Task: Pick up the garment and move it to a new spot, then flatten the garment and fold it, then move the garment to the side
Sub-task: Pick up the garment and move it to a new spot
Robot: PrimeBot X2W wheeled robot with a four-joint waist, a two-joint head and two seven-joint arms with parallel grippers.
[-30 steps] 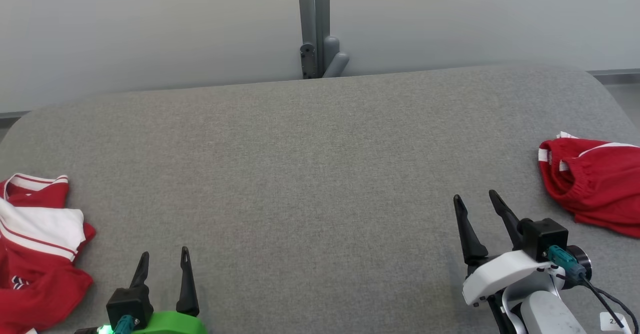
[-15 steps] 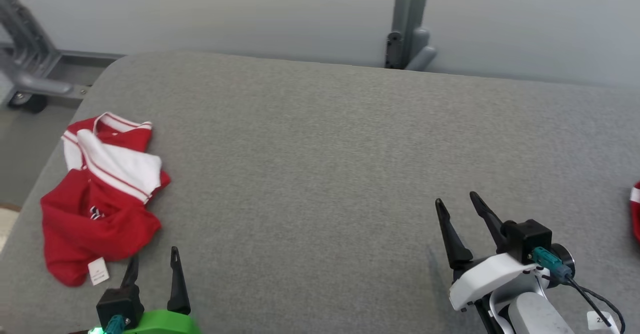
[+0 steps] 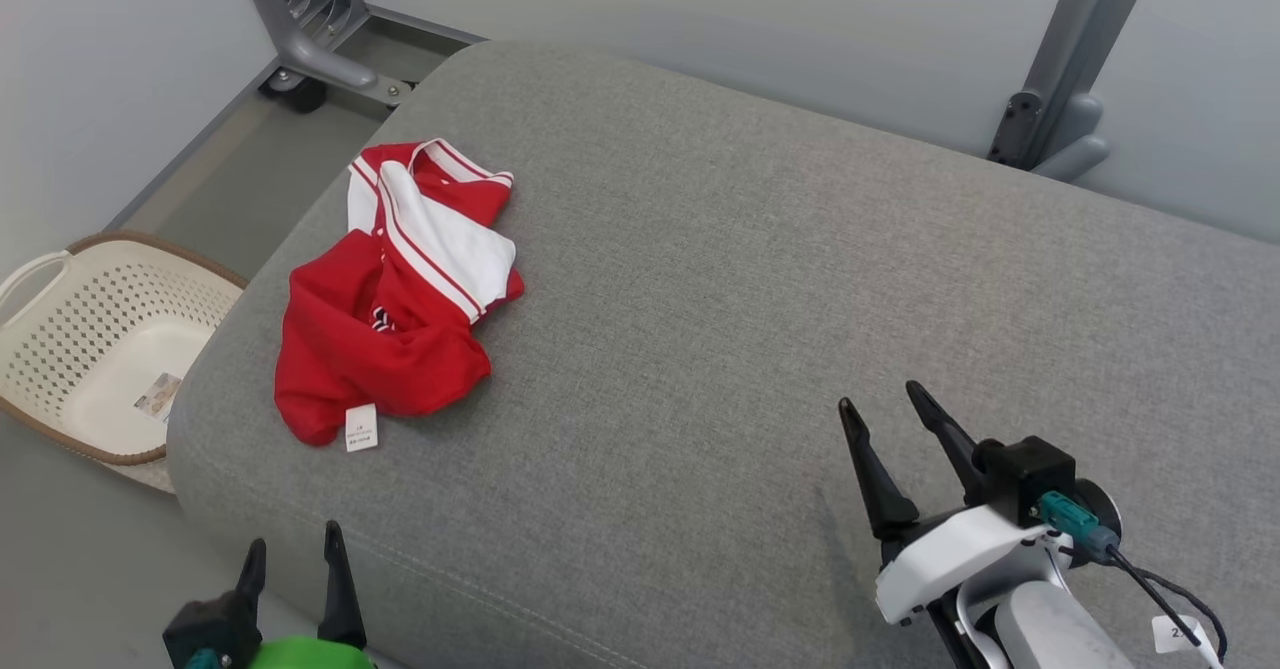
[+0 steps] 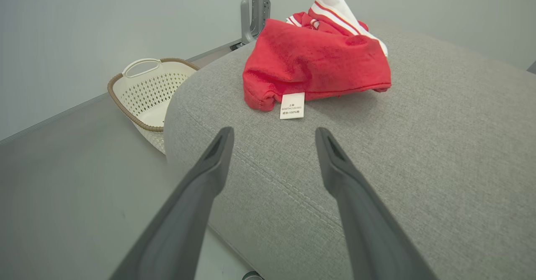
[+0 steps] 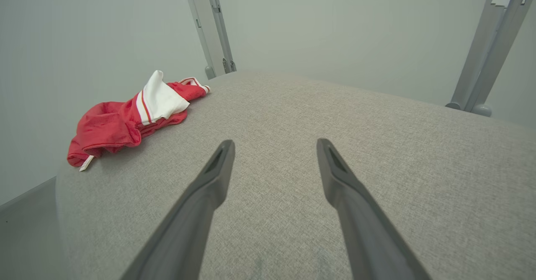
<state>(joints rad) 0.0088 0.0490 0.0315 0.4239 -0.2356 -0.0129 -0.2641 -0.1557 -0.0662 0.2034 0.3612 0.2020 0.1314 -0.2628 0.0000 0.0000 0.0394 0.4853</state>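
On the far left part of a grey padded worktop [image 3: 750,299], close to its left edge, a red-and-white garment [image 3: 390,349] lies crumpled, with a white care label [image 3: 361,427] poking out at its near end. At the worktop's near left corner the left gripper [image 3: 294,539] hovers with its two dark fingers spread wide and nothing between them, while well to the right the right gripper [image 3: 880,396] hangs above the grey fabric, its fingers likewise wide and empty. On the floor to the left of the worktop sits a cream perforated laundry basket [image 3: 80,329] with a brown rim.
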